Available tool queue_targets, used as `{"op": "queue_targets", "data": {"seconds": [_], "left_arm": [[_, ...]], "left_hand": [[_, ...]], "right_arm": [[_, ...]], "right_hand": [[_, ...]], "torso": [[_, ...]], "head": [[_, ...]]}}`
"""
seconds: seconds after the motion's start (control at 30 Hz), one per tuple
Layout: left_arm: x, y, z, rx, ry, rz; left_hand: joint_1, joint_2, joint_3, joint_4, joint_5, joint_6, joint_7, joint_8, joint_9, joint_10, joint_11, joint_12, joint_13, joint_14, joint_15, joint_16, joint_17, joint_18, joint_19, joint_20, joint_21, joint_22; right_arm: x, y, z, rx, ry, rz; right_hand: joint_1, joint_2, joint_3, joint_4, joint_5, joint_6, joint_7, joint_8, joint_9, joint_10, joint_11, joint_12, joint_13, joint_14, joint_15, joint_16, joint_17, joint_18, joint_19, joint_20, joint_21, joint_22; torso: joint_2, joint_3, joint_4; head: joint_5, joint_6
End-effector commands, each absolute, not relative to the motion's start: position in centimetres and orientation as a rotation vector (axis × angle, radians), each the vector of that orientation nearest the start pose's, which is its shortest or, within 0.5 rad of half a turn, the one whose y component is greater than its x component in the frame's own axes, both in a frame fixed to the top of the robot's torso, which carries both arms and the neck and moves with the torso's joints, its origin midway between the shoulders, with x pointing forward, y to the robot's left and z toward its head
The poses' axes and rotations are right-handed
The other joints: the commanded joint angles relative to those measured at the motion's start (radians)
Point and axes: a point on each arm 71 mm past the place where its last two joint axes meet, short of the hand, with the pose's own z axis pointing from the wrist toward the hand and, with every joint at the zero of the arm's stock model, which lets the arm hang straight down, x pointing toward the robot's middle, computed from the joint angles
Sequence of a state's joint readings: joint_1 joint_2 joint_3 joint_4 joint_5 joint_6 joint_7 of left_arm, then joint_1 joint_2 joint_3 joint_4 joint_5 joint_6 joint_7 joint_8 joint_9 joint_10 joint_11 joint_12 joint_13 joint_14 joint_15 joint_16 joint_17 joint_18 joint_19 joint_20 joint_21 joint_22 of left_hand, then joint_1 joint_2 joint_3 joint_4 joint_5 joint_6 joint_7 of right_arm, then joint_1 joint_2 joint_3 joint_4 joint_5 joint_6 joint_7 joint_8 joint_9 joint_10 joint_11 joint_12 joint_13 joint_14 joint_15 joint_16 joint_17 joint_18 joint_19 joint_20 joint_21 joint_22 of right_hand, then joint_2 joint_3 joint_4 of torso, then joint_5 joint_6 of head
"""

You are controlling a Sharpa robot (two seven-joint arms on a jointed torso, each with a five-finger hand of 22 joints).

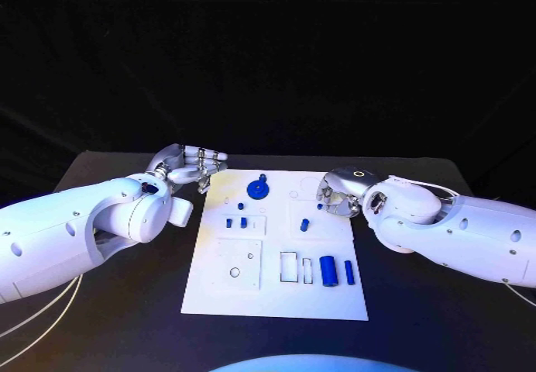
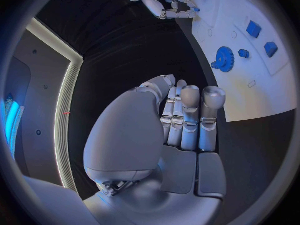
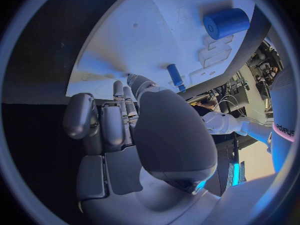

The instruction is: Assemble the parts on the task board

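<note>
- Now we see the task board (image 1: pixel 224 298), a white plate, lying in the middle of the black tabletop (image 1: pixel 101 325) between the two arms.
- Our left robot hand (image 1: pixel 190 167) sits just off the board's far left corner; its fingers (image 2: pixel 190 117) lie straight and side by side with the thumb folded near them, and they hold nothing (the left wrist view shows this plainly).
- Our right robot hand (image 1: pixel 338 195) rests at the board's right edge, near the far end. Its fingers (image 3: pixel 103 122) curl inward; from these pictures we cannot tell whether anything is held in them.
- A blue gear (image 1: pixel 258 188) lies on the far part of the board, near the middle, closer to the left robot hand.
- Three small blue pegs (image 1: pixel 237 218) sit just below the gear, on the left half.
- One short blue peg (image 1: pixel 304 225) lies on the right half, just beside the right robot hand's fingertips; the right wrist view also shows it close by.
- A thick blue cylinder (image 1: pixel 328 270) and a thinner blue pin (image 1: pixel 348 271) lie side by side near the board's right edge, toward us, next to two narrow rectangular slots (image 1: pixel 296 267).
- A raised square plate with two round holes (image 1: pixel 235 272) occupies the left near part.
</note>
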State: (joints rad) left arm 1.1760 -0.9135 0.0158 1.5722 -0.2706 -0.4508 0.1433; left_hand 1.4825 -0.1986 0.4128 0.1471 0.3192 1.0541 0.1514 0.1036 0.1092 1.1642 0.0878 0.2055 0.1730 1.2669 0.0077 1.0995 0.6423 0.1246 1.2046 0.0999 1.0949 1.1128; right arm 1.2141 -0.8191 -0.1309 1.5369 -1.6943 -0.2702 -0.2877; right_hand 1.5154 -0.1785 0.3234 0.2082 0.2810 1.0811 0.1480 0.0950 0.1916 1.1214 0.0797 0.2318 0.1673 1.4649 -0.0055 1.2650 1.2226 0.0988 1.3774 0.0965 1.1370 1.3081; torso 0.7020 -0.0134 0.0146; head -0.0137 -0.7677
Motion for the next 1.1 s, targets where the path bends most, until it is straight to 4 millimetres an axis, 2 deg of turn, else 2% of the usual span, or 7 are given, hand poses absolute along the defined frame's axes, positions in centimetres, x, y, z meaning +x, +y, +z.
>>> {"op": "queue_targets", "data": {"seconds": [0.03,0.4,0.57,0.8,0.9,1.0,1.1], "left_arm": [[48.4,23.5,-17.3,-1.059,1.500,-1.261],[48.2,23.2,-17.3,-1.061,1.506,-1.285],[48.2,23.1,-17.3,-1.061,1.508,-1.288],[48.2,23.1,-17.3,-1.061,1.511,-1.291],[48.2,23.1,-17.3,-1.064,1.519,-1.289],[48.2,23.1,-17.4,-1.068,1.524,-1.286],[48.2,23.1,-17.4,-1.070,1.527,-1.284]], "left_hand": [[-0.001,0.007,0.002,-0.006,0.003,-0.001,0.005,0.000,-0.001,-0.007,-0.003,0.005,0.001,-0.005,0.001,-0.003,0.002,0.002,0.006,0.001,0.005,0.002],[0.004,0.011,0.005,-0.012,0.003,0.000,0.004,0.001,-0.002,-0.009,-0.003,0.011,0.004,-0.007,0.001,-0.007,-0.005,0.003,0.007,0.001,0.003,0.000],[0.004,0.012,0.006,-0.017,0.002,0.000,0.006,0.002,-0.004,-0.019,0.000,0.017,0.007,-0.040,0.003,-0.048,-0.070,0.016,-0.034,0.002,-0.049,-0.048],[0.004,0.013,0.006,-0.018,0.002,0.000,0.007,0.002,-0.005,-0.022,0.000,0.019,0.007,-0.047,0.003,-0.057,-0.082,0.018,-0.041,0.003,-0.057,-0.055],[0.003,0.013,0.006,-0.019,0.002,-0.002,0.008,0.002,-0.005,-0.024,0.001,0.020,0.008,-0.049,0.004,-0.060,-0.085,0.019,-0.043,0.003,-0.060,-0.057],[0.002,0.013,0.006,-0.020,0.001,-0.005,0.010,0.001,-0.007,-0.030,0.002,0.021,0.008,-0.054,0.005,-0.066,-0.095,0.020,-0.049,0.004,-0.068,-0.064],[0.002,0.013,0.006,-0.021,0.001,-0.005,0.010,0.000,-0.007,-0.031,0.003,0.022,0.008,-0.057,0.005,-0.069,-0.100,0.021,-0.051,0.004,-0.071,-0.066]], "right_arm": [[47.4,-18.9,-21.4,-0.359,1.729,0.372],[47.5,-18.5,-21.9,-0.364,1.745,0.376],[47.5,-18.3,-22.1,-0.368,1.754,0.377],[47.5,-18.2,-22.4,-0.369,1.763,0.376],[47.5,-18.2,-22.5,-0.368,1.765,0.374],[47.5,-18.1,-22.5,-0.368,1.768,0.372],[47.5,-18.1,-22.6,-0.370,1.772,0.371]], "right_hand": [[0.007,0.001,0.008,0.000,-0.001,0.008,-0.001,-0.002,-0.001,0.008,-0.002,-0.002,-0.002,0.044,0.003,0.005,0.001,-0.013,0.007,0.001,0.008,0.039],[0.014,0.007,0.040,-0.017,-0.019,0.021,-0.004,-0.003,0.000,0.025,-0.007,-0.004,-0.009,0.041,-0.003,0.005,-0.003,-0.016,0.014,-0.001,0.030,0.057],[0.014,0.008,0.049,-0.022,-0.022,0.026,-0.006,-0.002,0.001,0.030,-0.008,-0.003,-0.011,0.041,-0.004,0.009,0.000,-0.018,0.018,-0.002,0.042,0.065],[0.015,0.011,0.065,-0.034,-0.028,0.036,-0.009,0.000,0.003,0.041,-0.012,-0.002,-0.012,0.042,-0.007,0.015,0.004,-0.020,0.021,-0.004,0.052,0.073],[0.005,0.014,0.076,-0.039,-0.074,0.037,-0.009,-0.004,0.002,0.042,-0.012,-0.005,-0.015,0.041,-0.007,0.013,0.001,-0.020,0.020,-0.004,0.053,0.077],[0.003,0.015,0.079,-0.041,-0.082,0.038,-0.009,-0.005,0.003,0.043,-0.012,-0.005,-0.016,0.041,-0.007,0.015,0.002,-0.020,0.020,-0.004,0.054,0.078],[0.002,0.015,0.081,-0.044,-0.086,0.040,-0.010,-0.005,0.003,0.044,-0.012,-0.006,-0.016,0.041,-0.007,0.017,0.004,-0.021,0.022,-0.004,0.058,0.081]], "torso": [[0.000,0.0015,-0.0008],[0.000,0.0016,-0.0007],[0.000,0.0021,-0.0003],[-0.001,0.0017,0.0005],[-0.001,0.0016,0.0005],[0.000,0.0014,-0.0005],[-0.001,0.0015,0.0002]], "head": [[0.001,-0.001],[0.003,-0.005],[0.004,-0.007],[0.006,-0.010],[0.004,-0.010],[0.006,-0.010],[0.007,-0.016]]}}
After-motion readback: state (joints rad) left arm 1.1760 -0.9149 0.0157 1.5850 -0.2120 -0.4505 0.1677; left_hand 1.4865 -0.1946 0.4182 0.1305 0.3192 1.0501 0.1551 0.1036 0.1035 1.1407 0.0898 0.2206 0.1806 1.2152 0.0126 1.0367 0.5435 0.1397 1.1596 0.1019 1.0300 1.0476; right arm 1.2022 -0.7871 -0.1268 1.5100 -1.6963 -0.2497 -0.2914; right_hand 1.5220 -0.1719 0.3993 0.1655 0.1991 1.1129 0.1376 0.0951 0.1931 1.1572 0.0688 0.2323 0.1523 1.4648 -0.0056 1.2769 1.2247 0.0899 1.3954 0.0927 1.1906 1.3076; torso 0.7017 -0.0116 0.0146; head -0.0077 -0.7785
